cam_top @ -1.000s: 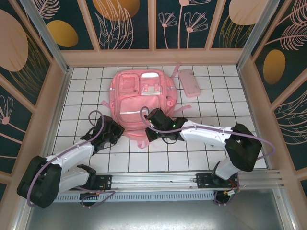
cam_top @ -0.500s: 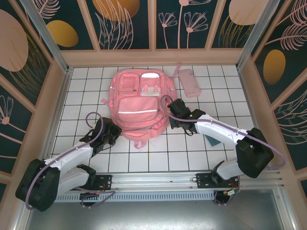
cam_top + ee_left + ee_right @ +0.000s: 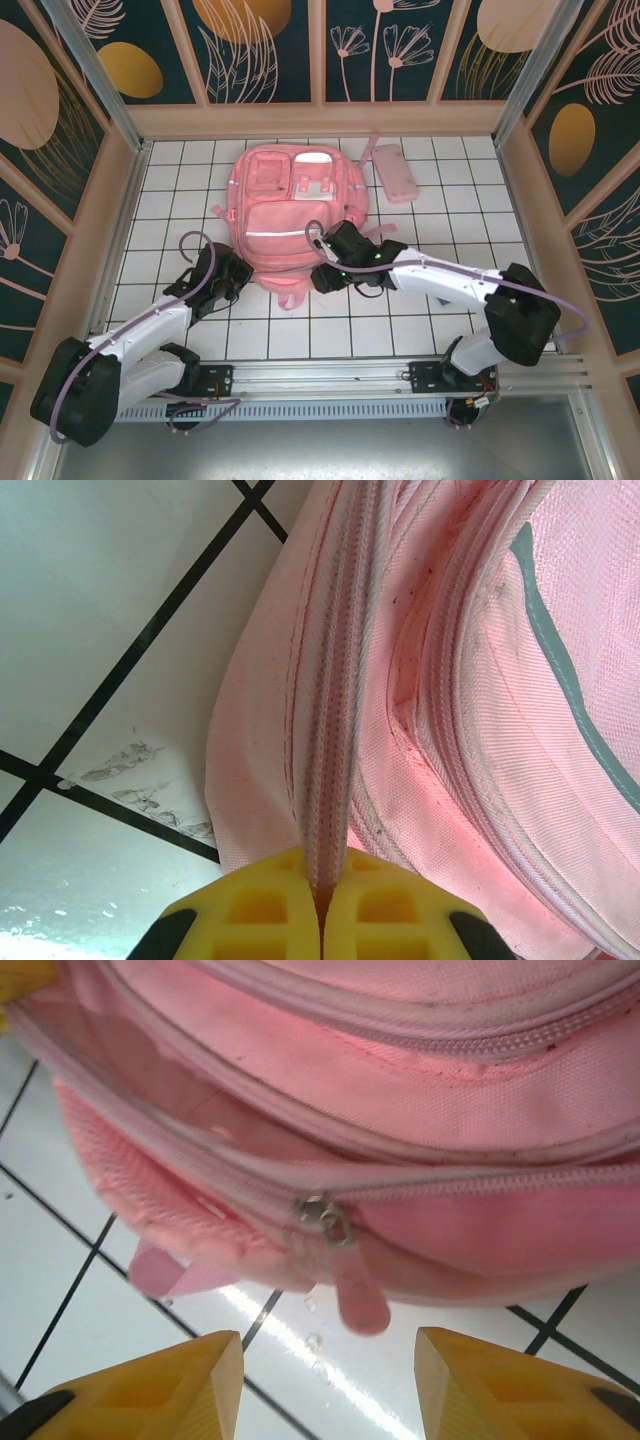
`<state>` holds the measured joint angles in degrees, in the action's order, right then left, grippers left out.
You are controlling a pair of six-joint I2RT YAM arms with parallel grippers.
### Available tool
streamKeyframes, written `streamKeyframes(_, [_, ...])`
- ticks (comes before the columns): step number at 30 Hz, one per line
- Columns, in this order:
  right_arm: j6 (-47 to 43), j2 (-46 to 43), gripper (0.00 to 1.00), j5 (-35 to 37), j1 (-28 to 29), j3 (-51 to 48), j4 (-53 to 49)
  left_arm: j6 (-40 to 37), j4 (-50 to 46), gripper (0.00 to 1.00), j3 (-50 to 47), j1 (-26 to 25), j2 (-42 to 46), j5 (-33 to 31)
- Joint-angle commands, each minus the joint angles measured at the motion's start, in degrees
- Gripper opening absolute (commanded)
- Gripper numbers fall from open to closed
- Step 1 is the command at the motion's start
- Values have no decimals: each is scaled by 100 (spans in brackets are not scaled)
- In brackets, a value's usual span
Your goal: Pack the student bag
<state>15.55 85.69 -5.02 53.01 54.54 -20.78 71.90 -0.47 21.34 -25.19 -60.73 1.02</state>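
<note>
The student bag [image 3: 290, 210] lay flat, pockets up, toward the far middle of the tiled table [image 3: 450, 220]. The left gripper [image 3: 320, 905] had its 2 yellow fingers pressed together on the zipper seam at the bag's near left corner, apparently anchoring the soft fabric so a zip could be drawn against it. The right gripper [image 3: 328, 1355] hung spread wide and empty just short of the zipper slider [image 3: 322, 1210] on the near edge, likely lining up to take its tab. Nothing showed inside the bag, and the small pencil pouch [image 3: 396, 172] lay outside, just beside its far right corner.
</note>
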Motion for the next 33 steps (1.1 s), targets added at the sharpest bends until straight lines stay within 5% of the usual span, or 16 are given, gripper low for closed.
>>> streamKeyframes(1, [106,391,49,116,-19,264,112,-186,-110,0,192,32,61,-20])
streamKeyframes(4, [74,612,48,243,-19,372,77,-186,-151,0,202,33,79,-38])
streamKeyframes(8, [-12,717,32,-5,-18,381,215,-192,-196,0,214,32,87,-22])
streamKeyframes(15, [5,617,0,-60,-19,399,351,-246,-787,41,459,32,285,50])
streamKeyframes(21, [62,250,0,-391,-19,442,646,0,-1242,50,594,-5,862,423])
streamKeyframes(33, [-122,11,0,-806,81,473,894,856,29,54,668,-691,353,964])
